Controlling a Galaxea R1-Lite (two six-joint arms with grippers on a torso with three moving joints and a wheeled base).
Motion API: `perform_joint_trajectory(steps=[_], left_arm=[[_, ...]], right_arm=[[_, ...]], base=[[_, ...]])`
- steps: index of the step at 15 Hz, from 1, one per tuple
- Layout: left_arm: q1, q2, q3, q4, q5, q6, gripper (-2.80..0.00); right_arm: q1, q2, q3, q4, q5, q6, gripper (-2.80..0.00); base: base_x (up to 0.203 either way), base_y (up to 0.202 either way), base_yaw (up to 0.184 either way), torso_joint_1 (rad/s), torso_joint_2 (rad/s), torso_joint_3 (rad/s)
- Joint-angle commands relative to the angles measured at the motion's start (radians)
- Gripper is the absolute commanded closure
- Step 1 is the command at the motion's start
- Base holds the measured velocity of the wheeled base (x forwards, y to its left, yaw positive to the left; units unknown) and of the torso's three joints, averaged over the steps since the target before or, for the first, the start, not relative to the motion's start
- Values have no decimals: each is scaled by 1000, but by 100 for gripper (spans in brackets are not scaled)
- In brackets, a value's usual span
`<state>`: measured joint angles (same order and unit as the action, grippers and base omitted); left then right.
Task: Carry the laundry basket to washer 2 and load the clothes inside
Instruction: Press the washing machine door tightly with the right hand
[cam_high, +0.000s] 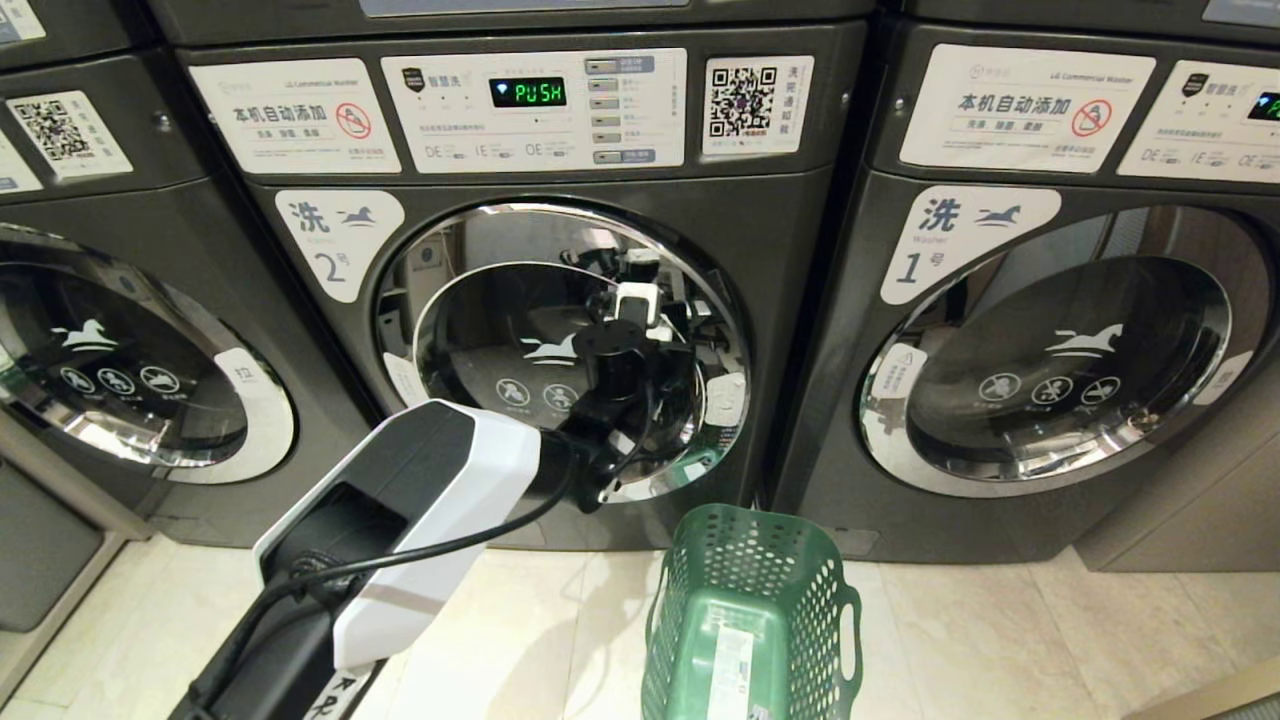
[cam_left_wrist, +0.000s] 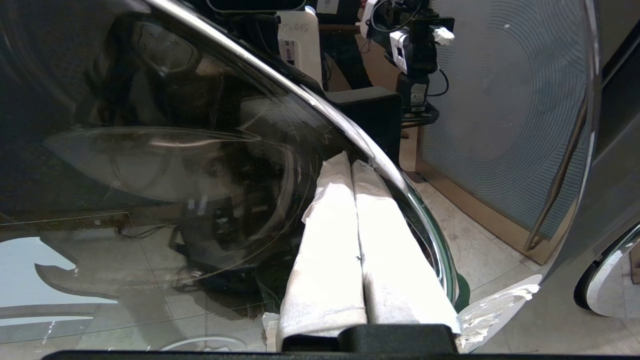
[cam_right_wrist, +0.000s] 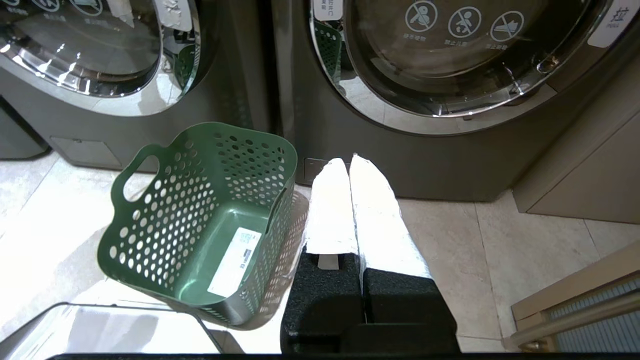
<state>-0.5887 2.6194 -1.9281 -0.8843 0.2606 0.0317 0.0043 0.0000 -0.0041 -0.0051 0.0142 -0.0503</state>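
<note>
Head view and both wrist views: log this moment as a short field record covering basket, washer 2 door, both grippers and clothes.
basket: green, empty, upright on the floor between washers 2 and 1
washer 2: door closed, display reads PUSH
washer 1: door closed
left gripper: shut, tips at the chrome rim of washer 2's door glass, holding nothing
right gripper: shut, empty, above the floor beside the basket
clothes: not in view in any picture

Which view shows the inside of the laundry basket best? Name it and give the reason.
The right wrist view: it looks down into the laundry basket, showing its bare bottom and white sticker. The head view cuts off the basket at the frame's lower edge. The left wrist view shows none of it.
</note>
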Motion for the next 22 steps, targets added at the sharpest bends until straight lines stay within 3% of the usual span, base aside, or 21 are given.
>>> perform_joint_trajectory(steps=[1,4,7,9,11,14,17,22], left_arm=[[-4,-12,0,-5,2,2,0],[-3,-15,0,-7,0,4,0],[-5,-7,0,-6,-1,4,0],[-13,-7,0,-4,0,4,0],[-13,-2,0,-4,0,4,0],[-11,-1,0,5,2,4,0],[-12,-4,-2,14,2,4,0],[-16,2,-1,14,30,2,0]], right_arm=[[0,5,-54,-1,6,-9,0],[1,160,-325,82,19,13,0],[5,543,-666,115,71,110,0],[7,785,-809,127,205,179,0],[18,995,-851,136,426,217,0],[85,1261,-825,118,572,207,0],[168,1529,-773,-71,548,189,0],[283,2023,-769,-602,366,182,0]], base=[[0,0,0,0,0,0],[0,0,0,0,0,0],[0,0,0,0,0,0],[0,0,0,0,0,0],[0,0,0,0,0,0],[0,0,0,0,0,0],[0,0,0,0,0,0],[0,0,0,0,0,0]])
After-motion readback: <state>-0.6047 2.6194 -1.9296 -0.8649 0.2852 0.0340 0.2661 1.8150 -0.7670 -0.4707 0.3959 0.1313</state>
